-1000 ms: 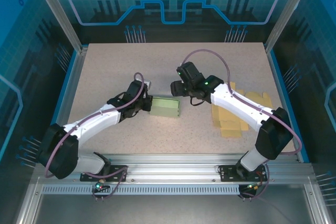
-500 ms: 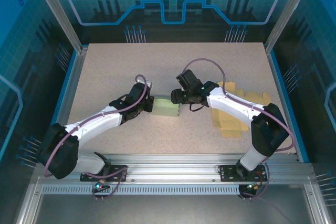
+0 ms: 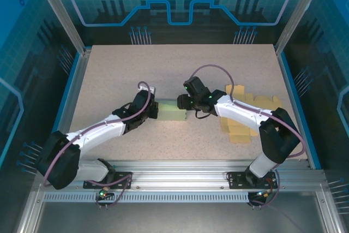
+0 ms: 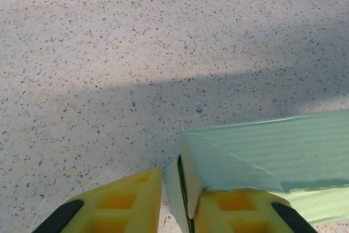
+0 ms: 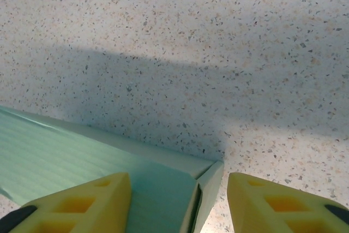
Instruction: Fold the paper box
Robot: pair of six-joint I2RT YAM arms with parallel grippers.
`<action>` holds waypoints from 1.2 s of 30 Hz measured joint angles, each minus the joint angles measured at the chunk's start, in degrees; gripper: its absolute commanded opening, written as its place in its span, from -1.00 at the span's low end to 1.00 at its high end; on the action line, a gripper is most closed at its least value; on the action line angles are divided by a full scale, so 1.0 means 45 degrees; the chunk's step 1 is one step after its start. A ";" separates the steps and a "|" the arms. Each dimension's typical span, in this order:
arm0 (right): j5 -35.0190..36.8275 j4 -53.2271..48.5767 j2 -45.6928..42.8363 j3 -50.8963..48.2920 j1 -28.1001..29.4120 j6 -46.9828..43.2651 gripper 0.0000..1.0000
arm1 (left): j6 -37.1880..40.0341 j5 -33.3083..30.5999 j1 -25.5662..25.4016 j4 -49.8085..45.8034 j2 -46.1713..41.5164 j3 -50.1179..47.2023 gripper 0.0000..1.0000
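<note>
The left jaws stand slightly apart astride the left end flap of the green box (image 3: 170,112), which lies left-to-right on the middle of the bench (image 3: 125,72), while the right jaws gape wider over its right end, equally near.

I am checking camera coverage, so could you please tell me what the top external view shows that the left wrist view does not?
Top external adds the right claw at the right end of the green paper box, and flat yellow sheets at the right of the table. Left wrist adds the dark seam of the box's end flap, between open yellow fingers. Both share the box, the left claw and the speckled table.
</note>
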 measured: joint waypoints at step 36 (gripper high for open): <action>0.1112 0.3458 -0.0039 -0.1749 0.0170 0.0767 -0.08 | -0.2958 0.5022 -0.0165 0.0141 -0.4303 -0.2157 0.92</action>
